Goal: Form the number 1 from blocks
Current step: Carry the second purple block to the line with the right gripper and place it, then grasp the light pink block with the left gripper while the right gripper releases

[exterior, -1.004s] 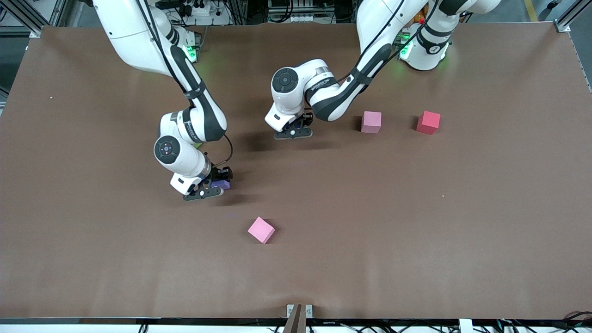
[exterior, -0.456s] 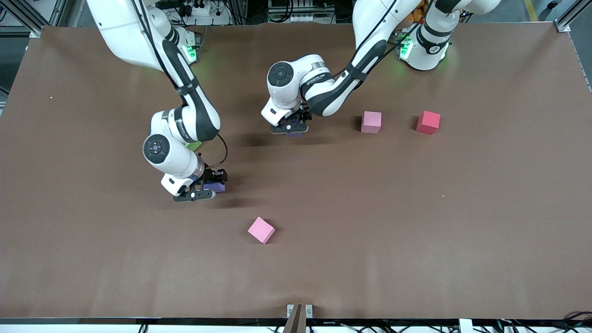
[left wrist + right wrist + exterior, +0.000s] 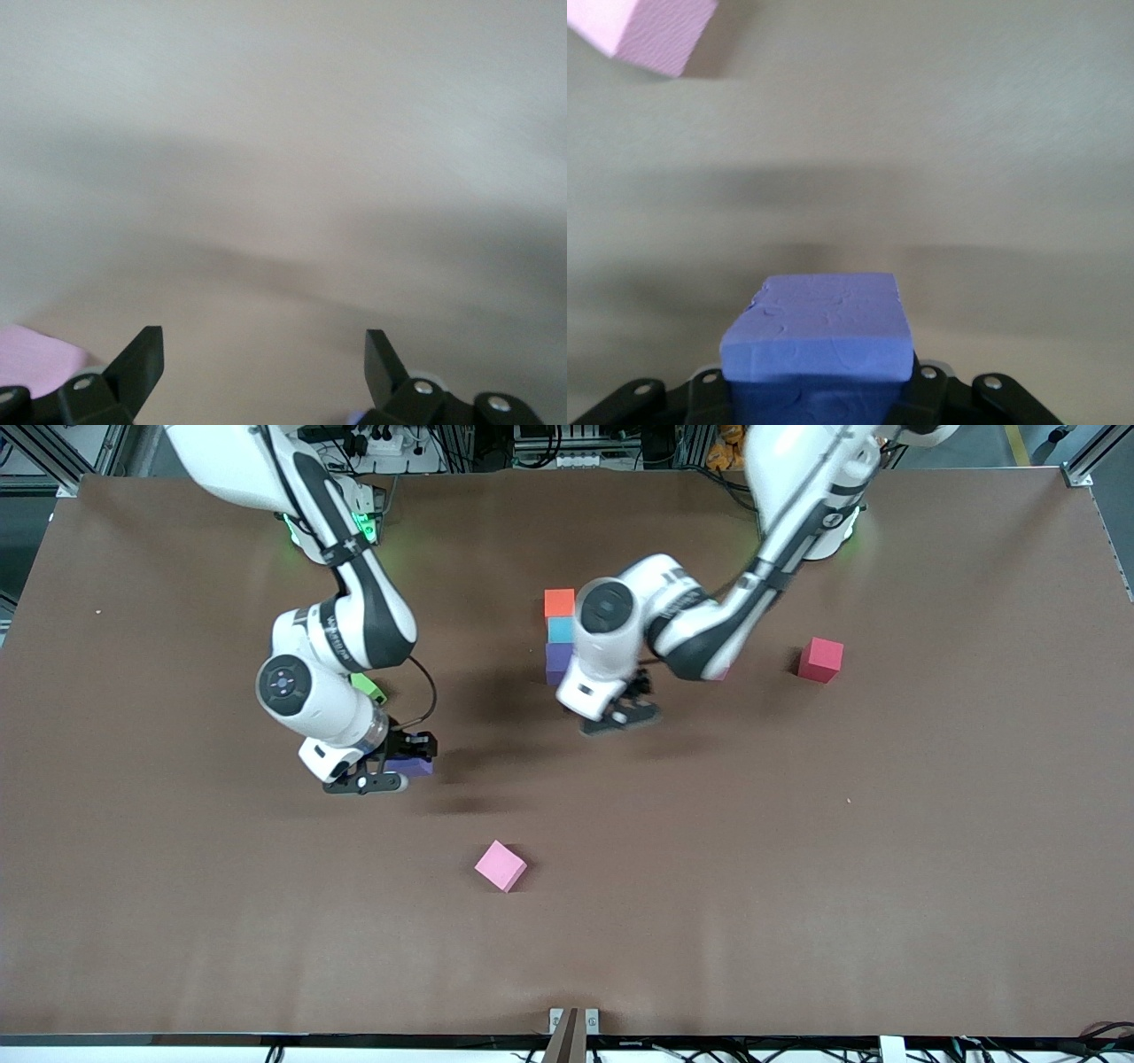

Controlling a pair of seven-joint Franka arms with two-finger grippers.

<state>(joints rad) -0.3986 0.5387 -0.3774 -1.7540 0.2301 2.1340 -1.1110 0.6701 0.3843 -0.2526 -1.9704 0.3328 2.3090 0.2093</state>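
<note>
Right claw (image 3: pixel 400 771) clamps a purple block (image 3: pixel 818 332); left claw (image 3: pixel 264 363) spread apart, no writing legible

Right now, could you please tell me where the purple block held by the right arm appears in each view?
Front view: purple block in the right hand, above the table.
Left wrist view: not in it.
Right wrist view: purple block fills the bottom centre.
Shared landmark: pink block.

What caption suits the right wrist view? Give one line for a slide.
Right gripper shut on a purple block above the brown table, a pink block resting ahead.
</note>
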